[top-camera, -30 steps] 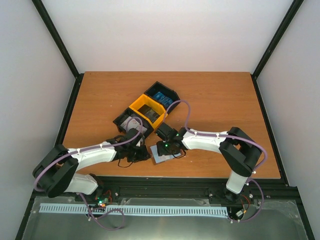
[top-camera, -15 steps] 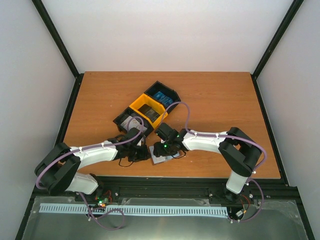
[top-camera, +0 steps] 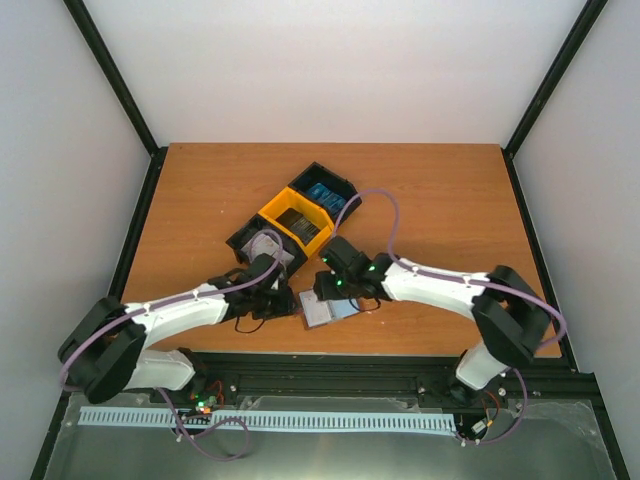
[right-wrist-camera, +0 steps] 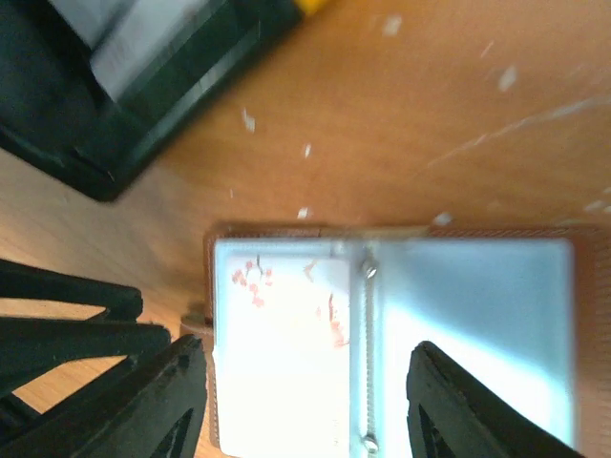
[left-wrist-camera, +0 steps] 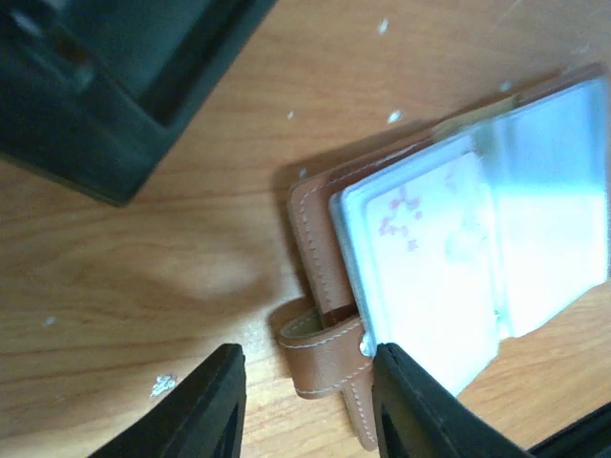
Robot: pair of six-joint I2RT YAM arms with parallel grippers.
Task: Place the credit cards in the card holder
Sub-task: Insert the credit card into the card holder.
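Observation:
The card holder (top-camera: 322, 313) lies open on the table near the front edge, brown outside with pale blue pockets. A whitish credit card with red marks (right-wrist-camera: 286, 353) sits in its left pocket, also seen in the left wrist view (left-wrist-camera: 430, 258). My left gripper (left-wrist-camera: 310, 401) is open at the holder's left edge, its fingers either side of the brown strap tab (left-wrist-camera: 329, 358). My right gripper (right-wrist-camera: 310, 410) hangs open over the holder, fingers spread across both pockets. More credit cards lie in the tray: grey (top-camera: 268, 245), dark (top-camera: 295, 220) and blue (top-camera: 322, 192).
The three-compartment tray (top-camera: 335, 215), black with a yellow middle bin, stands diagonally just behind both grippers. Its near black corner (left-wrist-camera: 86, 143) is close to my left fingers. Black frame rails edge the table.
My right arm has stretched out, its elbow swinging right, with the gripper staying over the holder. The left gripper has stayed by the strap and its jaws have widened slightly.

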